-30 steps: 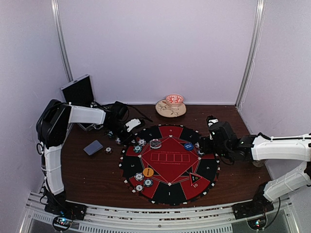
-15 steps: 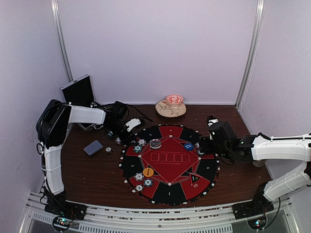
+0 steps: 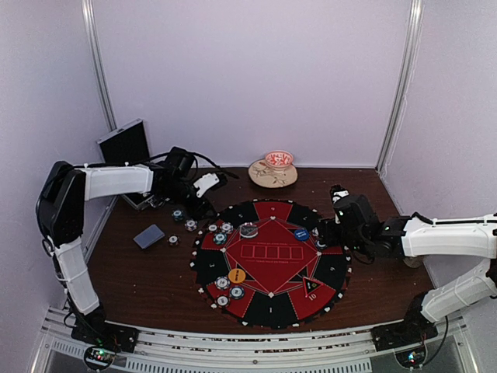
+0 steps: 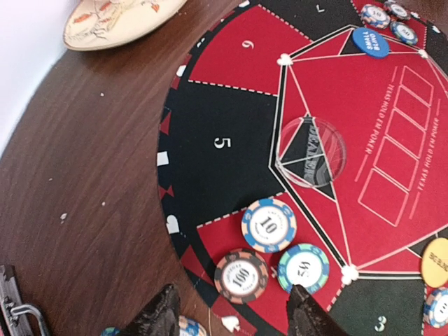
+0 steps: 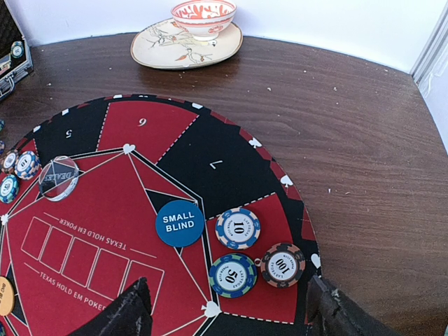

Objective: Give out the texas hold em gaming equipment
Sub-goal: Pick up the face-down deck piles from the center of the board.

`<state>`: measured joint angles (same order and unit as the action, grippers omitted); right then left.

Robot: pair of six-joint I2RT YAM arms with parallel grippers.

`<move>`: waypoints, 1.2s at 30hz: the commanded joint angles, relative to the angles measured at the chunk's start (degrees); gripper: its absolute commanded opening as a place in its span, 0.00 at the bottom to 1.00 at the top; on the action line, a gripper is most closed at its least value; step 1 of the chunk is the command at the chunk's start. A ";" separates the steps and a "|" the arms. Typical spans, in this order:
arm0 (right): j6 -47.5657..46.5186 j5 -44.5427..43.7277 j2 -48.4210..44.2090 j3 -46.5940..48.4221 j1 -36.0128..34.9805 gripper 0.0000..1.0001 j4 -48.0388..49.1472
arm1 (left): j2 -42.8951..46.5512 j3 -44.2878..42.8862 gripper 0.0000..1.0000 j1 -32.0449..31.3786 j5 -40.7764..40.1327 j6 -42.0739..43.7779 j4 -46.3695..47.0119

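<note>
Poker chips marked 10 (image 4: 269, 225), 100 (image 4: 241, 276) and 50 (image 4: 304, 268) lie together on the round red-and-black mat (image 3: 270, 307) at its left edge. My left gripper (image 4: 231, 318) hangs open just short of them, nothing between its fingers; from above it (image 3: 197, 207) is at the mat's far left. A second trio, 10 (image 5: 238, 228), 50 (image 5: 232, 274) and 100 (image 5: 283, 264), lies beside the blue small-blind disc (image 5: 180, 223). My right gripper (image 5: 231, 315) stands open over that trio, holding nothing. Grey-blue cards (image 3: 148, 235) and loose chips (image 3: 178, 215) lie on the wood.
A clear dealer disc (image 3: 248, 230) and an orange disc (image 3: 237, 275) sit on the mat, with more chips (image 3: 223, 283) at its near left. A bowl (image 5: 204, 14) on a plate (image 5: 161, 49) stands at the back. The black case (image 3: 124, 148) is open at the far left.
My left arm has risen straight up at the mat's left edge, and its jaws have spread wider. The right arm has not moved.
</note>
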<state>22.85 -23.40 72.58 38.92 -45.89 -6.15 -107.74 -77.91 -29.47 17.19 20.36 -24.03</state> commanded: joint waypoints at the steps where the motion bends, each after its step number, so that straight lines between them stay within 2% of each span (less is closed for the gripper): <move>1: 0.00 -0.55 -0.73 -0.71 -0.28 0.77 0.42 | 6.86 4.42 0.58 0.01 -0.66 1.23 0.30; 12: 0.21 0.23 -0.04 -0.42 -1.17 0.81 0.48 | 20.09 15.40 0.83 5.77 0.10 1.78 2.33; 16: 0.39 0.63 -0.31 -0.21 -2.26 0.83 0.47 | 23.45 18.26 0.89 9.02 0.69 1.79 2.74; 19: 0.57 0.63 -0.71 -0.14 -3.48 0.87 0.44 | 26.16 20.53 0.93 11.12 0.84 2.19 2.94; 21: 0.82 0.62 -1.08 -0.05 -4.24 0.93 0.24 | 28.06 22.25 0.97 12.52 0.74 2.62 3.46; 25: 1.21 0.63 -1.96 -0.15 -5.36 1.00 0.49 | 30.37 25.17 0.98 14.87 0.84 3.01 3.82; 30: 1.78 0.43 -2.27 -0.21 -5.90 1.00 0.79 | 31.27 27.76 0.98 16.33 3.13 4.79 4.25; 36: 2.28 0.60 -2.00 0.11 -6.47 1.00 0.83 | 30.92 26.89 0.98 19.41 6.28 9.94 0.56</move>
<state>24.25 -22.52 71.40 38.92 -51.64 -5.87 -77.25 -50.46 -12.56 19.79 25.87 -22.55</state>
